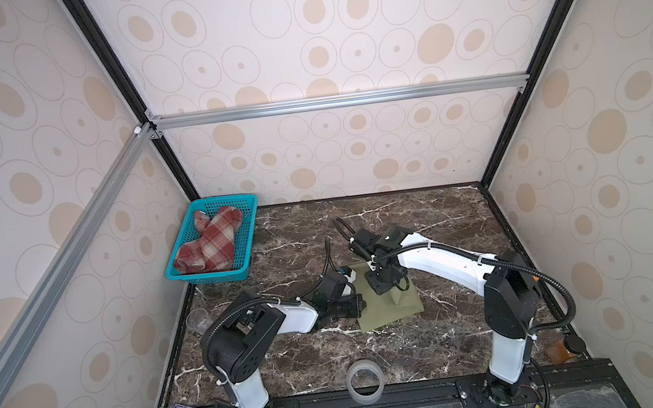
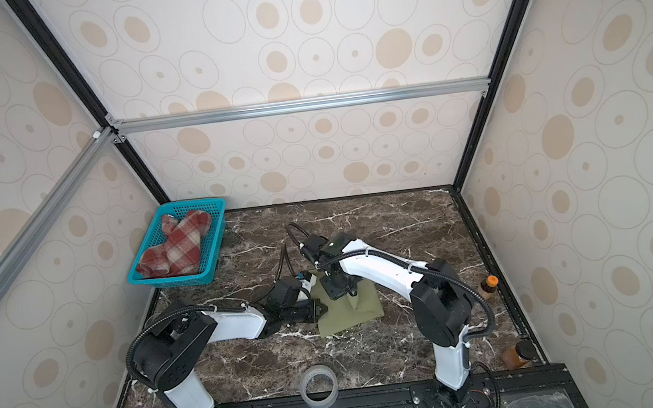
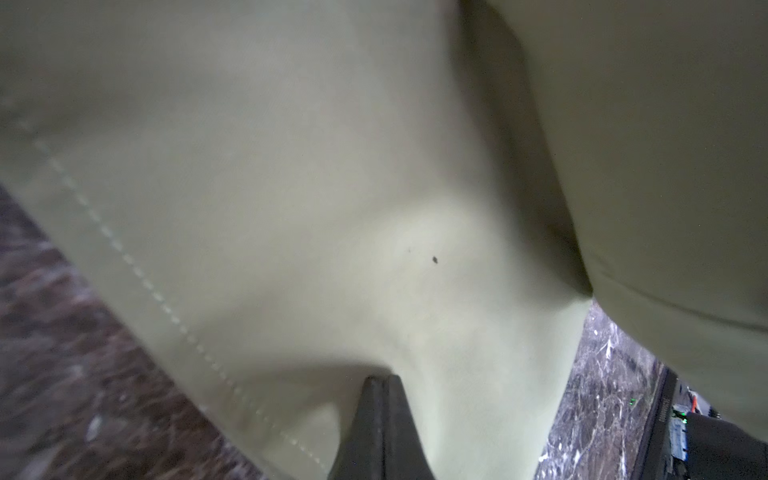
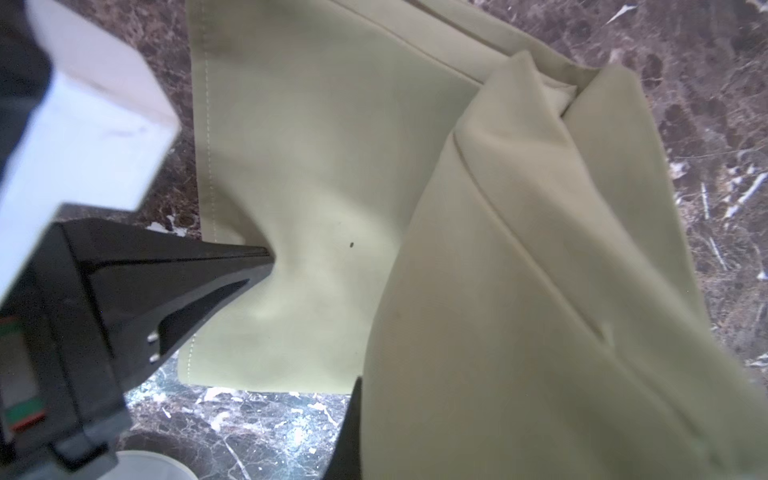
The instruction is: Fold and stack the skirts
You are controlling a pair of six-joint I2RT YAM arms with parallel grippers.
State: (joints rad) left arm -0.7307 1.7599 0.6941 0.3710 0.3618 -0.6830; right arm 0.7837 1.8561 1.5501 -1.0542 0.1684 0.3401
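Olive-green skirt [image 1: 402,313] lies mid-desk [image 1: 443,217], partly folded. Left hand [image 1: 361,305] sits low at the desk, clamped shut on the skirt's stitched hem edge. Right hand [image 1: 383,288] is pinched closed on a fold, which stands up in a peak. Plaid skirt [image 1: 209,243] is bunched in teal mesh basket [image 1: 215,274], far-left corner.

Soft, even light is filling the booth in both top views and washing the cream oval-patterned walls [image 1: 338,23] pale across the upper half of the frame. Fine detail is looking slightly soft. Only faint shadows are lying on the dark brown marble-patterned tabletop [image 1: 442,208] beneath the arms. In the left wrist view the plain olive-green thin cloth skirt [image 3: 291,187] is blurring at close range, with a dark shadow running along its fold. In the right wrist view the tabletop is glaring bluish-white beside the skirt's hem.
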